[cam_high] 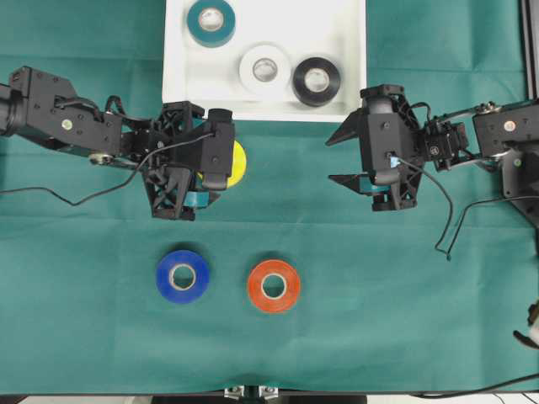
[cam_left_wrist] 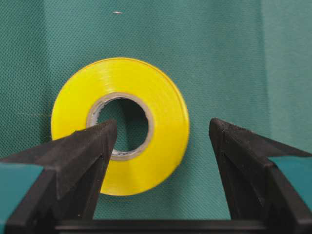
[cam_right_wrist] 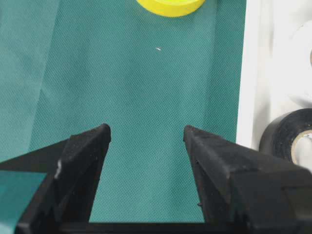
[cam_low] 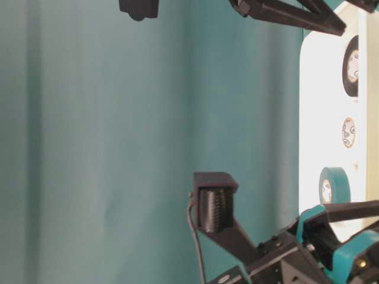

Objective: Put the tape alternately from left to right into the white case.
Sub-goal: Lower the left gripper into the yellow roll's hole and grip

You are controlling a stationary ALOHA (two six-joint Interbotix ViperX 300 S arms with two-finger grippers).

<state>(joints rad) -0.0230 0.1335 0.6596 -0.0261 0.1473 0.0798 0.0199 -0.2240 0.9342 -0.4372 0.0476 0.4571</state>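
Both arms were matte black, built of boxy housings and open lattice-like brackets, with thin black cables looping loose from the wrists. The left gripper (cam_high: pixel 221 158) and right gripper (cam_high: pixel 340 158) carried wedge-shaped black fingers (cam_left_wrist: pixel 83 156) with teal patches behind them. One dark cylinder on a wrist was ribbed.

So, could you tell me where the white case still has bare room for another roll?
The white case is free along its left side below the teal roll, and in its upper right corner. The lower right is crowded by the white roll and black roll.
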